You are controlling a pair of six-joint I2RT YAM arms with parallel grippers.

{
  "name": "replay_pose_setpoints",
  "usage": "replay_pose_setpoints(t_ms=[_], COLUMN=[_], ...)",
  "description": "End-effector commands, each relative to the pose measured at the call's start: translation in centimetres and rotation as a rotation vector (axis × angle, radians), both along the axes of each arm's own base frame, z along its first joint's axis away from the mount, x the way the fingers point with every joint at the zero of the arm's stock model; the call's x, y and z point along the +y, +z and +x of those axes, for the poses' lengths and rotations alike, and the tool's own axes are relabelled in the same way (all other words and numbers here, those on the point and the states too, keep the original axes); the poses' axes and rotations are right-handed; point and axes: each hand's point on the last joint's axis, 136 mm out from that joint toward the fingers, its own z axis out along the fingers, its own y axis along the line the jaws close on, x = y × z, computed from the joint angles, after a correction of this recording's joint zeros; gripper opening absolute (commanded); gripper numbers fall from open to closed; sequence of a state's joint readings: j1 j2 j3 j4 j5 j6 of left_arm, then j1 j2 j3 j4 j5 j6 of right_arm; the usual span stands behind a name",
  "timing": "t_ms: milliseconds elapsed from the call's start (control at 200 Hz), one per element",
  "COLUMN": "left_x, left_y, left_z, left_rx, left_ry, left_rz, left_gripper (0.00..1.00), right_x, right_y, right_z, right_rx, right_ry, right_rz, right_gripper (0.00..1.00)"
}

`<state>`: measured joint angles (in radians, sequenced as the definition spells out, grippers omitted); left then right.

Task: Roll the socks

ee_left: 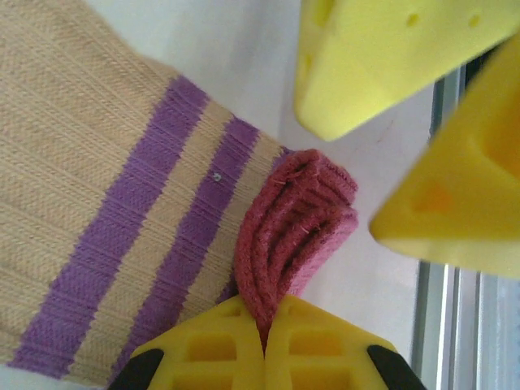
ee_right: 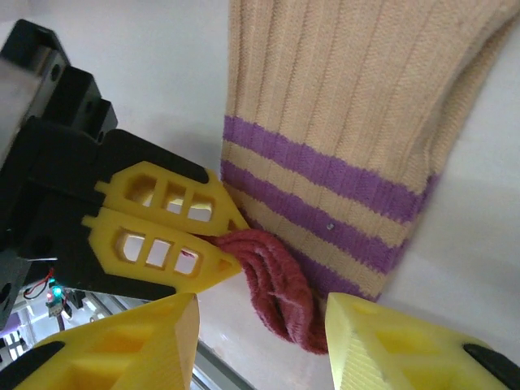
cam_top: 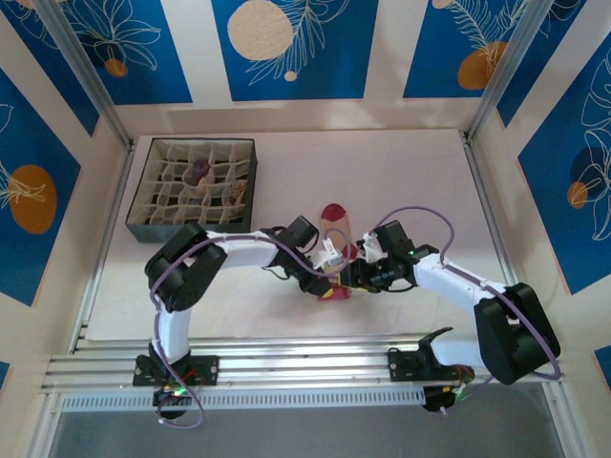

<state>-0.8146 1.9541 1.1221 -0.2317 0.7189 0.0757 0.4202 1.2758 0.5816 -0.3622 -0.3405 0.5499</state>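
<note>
A tan sock (cam_top: 338, 232) with a dark-red toe lies at mid-table between the two arms. In the left wrist view its ribbed tan leg (ee_left: 97, 162) carries two purple stripes and ends in a folded dark-red cuff (ee_left: 294, 218). My left gripper (ee_left: 266, 313) is shut on that cuff fold, which bulges out past its yellow fingertips. My right gripper (ee_right: 262, 313) is open and its fingers stand on either side of the same cuff (ee_right: 280, 288), close but not pinching it. From above, both grippers (cam_top: 329, 275) (cam_top: 351, 277) meet over the sock's near end.
A dark fabric organizer box (cam_top: 143, 227) with many small cells stands at the back left, with a purple roll (cam_top: 199, 172) and a tan roll (cam_top: 237, 191) in its cells. Metal rails (cam_top: 305, 367) run along the near table edge, just beyond the cuff.
</note>
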Motion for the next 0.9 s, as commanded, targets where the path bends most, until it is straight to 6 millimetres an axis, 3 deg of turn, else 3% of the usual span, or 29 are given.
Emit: replay_pose_setpoints(t_ms=[0,240,400,480,735,895], left_x=[-0.2,-0.8,-0.8,-0.7,0.4,1.7], left_y=[0.2,0.1,0.5,1.2,3.6,5.0], left_z=[0.2,0.7,1.0,1.3,2.1,2.1], left_rx=[0.099,0.139,0.079,0.012,-0.195,-0.370], left_ry=[0.029,0.053,0.053,0.049,0.003,-0.046], left_rz=[0.012,0.002,-0.031,-0.060,-0.077,-0.098], left_gripper=[0.04,0.07,0.14,0.20,0.24,0.26], right_x=[0.8,0.5,-0.7,-1.1,-1.8,-1.8], right_y=[-0.2,-2.3,-4.2,-4.8,-5.8,-6.0], right_z=[0.1,0.7,0.7,0.5,-0.2,-0.6], right_rx=[0.018,0.054,0.133,0.166,0.208,0.229], right_ry=[0.008,0.008,-0.036,-0.038,-0.011,0.019], right_rz=[0.020,-0.082,-0.227,-0.281,-0.366,-0.367], right_gripper=[0.45,0.40,0.16,0.09,0.00,0.00])
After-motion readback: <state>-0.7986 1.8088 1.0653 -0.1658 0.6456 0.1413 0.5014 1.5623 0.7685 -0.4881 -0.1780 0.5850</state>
